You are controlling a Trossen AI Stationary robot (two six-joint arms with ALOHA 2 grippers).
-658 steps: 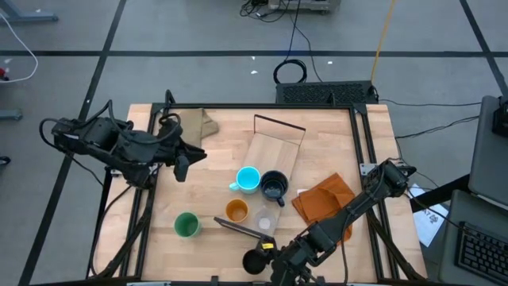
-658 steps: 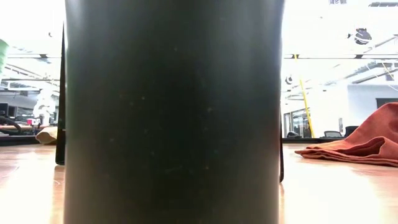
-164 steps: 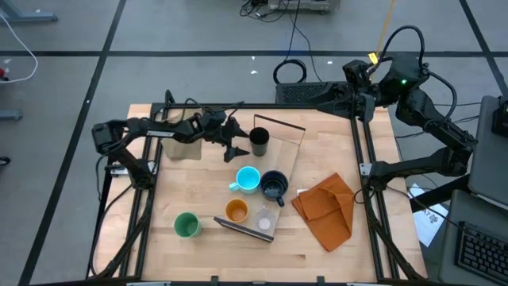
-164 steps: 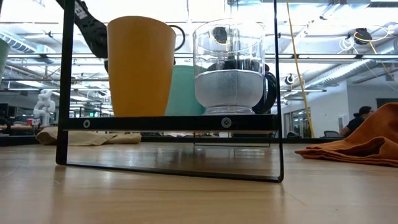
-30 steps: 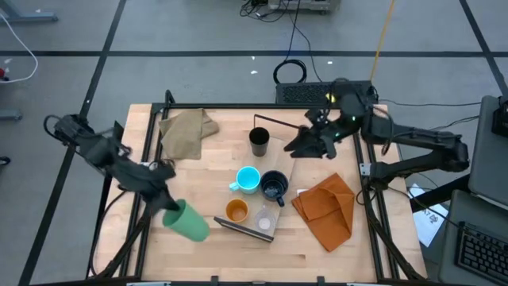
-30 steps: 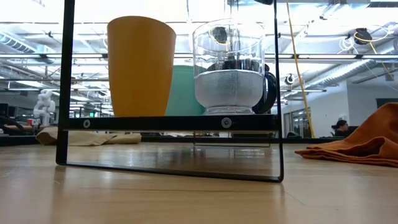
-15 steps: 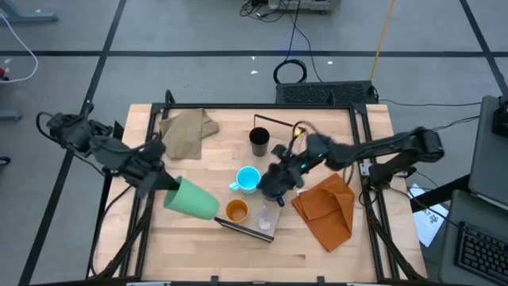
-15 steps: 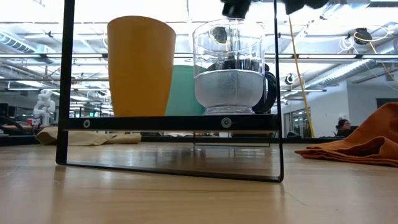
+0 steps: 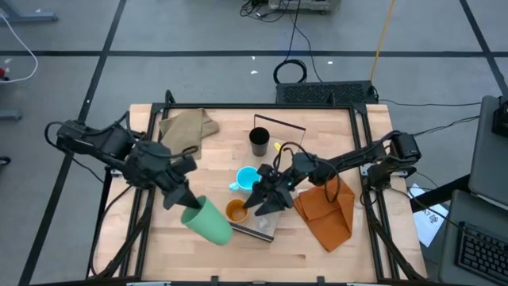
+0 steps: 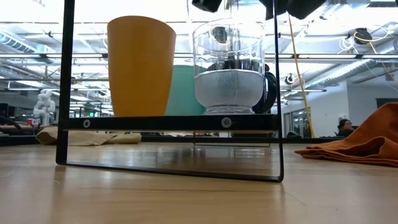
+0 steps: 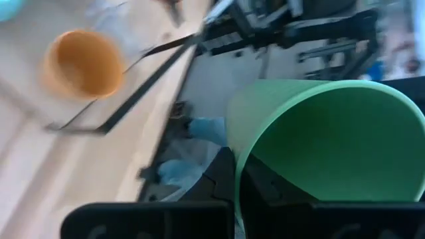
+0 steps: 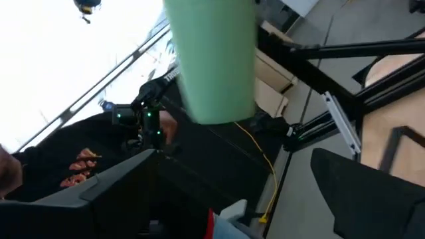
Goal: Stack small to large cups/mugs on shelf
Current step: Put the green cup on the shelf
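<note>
Green cup [image 9: 208, 222] now tilts beside wooden table's [image 9: 349, 246] shelf [image 9: 266, 187].

Five cups show from above: one green cup [image 9: 208, 221] at lower left, one orange cup [image 9: 235, 210], one light-blue mug [image 9: 246, 177], one black cup [image 9: 259, 141] at upper centre; one clear cup [image 10: 229, 65] shows in the low view. Two cloths: one tan cloth [image 9: 187, 131], one orange cloth [image 9: 327, 208]. One shelf [image 9: 279, 151]. Two arms.

We see the green cup [image 9: 208, 222] tilted lower-left of centre; orange [image 9: 236, 210], light-blue [image 9: 248, 177] and black [image 9: 259, 141] cups upright on the shelf [image 9: 274, 143].
</note>
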